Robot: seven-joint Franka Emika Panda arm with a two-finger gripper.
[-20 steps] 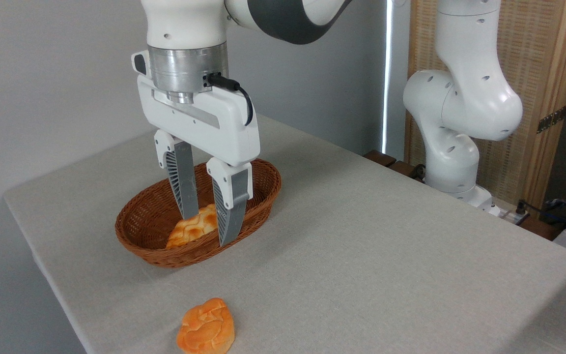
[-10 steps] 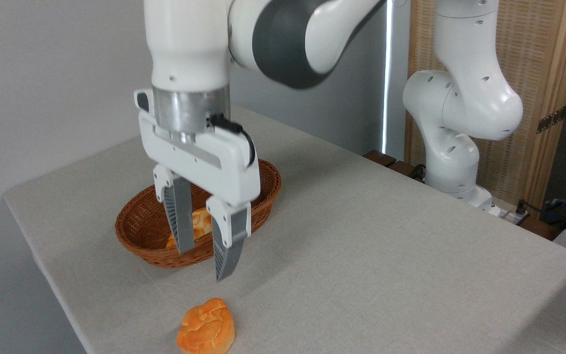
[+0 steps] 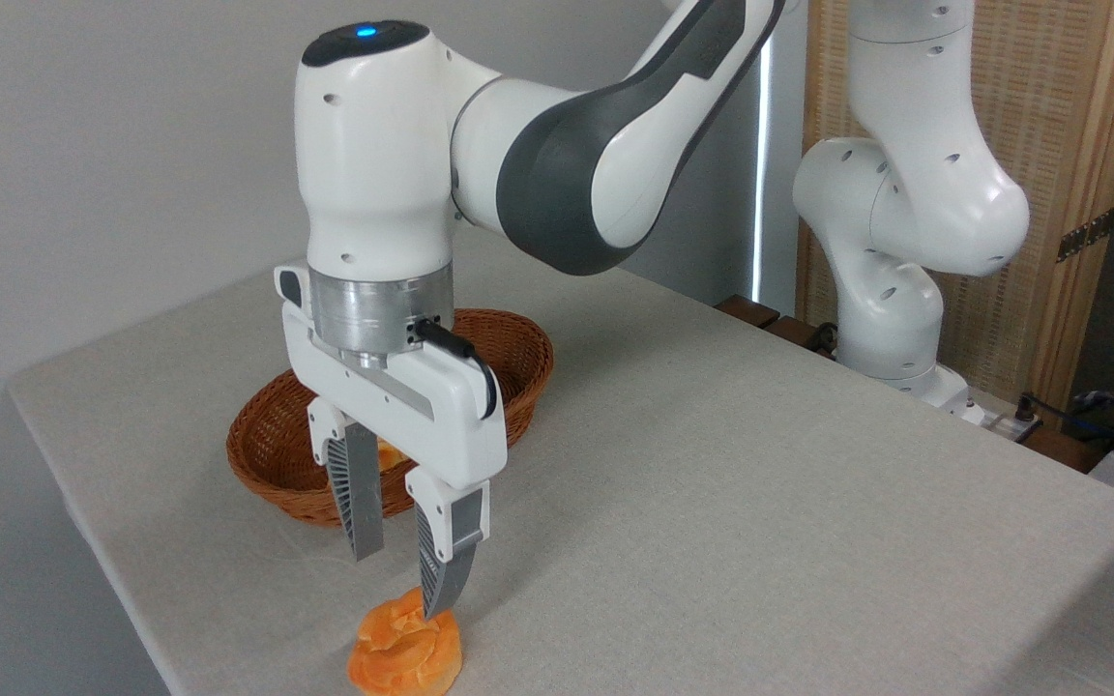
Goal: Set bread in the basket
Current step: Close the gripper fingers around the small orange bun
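The bread (image 3: 405, 651), a small deep-orange bun with a creased glossy top, lies on the table near its front edge. My gripper (image 3: 400, 582) hangs open just above and slightly behind the bun, its right fingertip overlapping the bun's top edge in the picture. Whether it touches the bun I cannot tell. The basket (image 3: 509, 362), oval brown wicker, sits behind the gripper. A sliver of a paler golden loaf (image 3: 386, 454) shows inside it, mostly hidden by the gripper body.
The table's front-left edge (image 3: 146, 643) runs close to the bun. The arm's white base (image 3: 891, 329) stands at the back right by a wooden screen. Bare grey tablecloth spreads to the right of the bun.
The gripper left the basket, came forward and down toward the front edge, and now hangs over the bun. It stayed open. The loaf remains in the basket.
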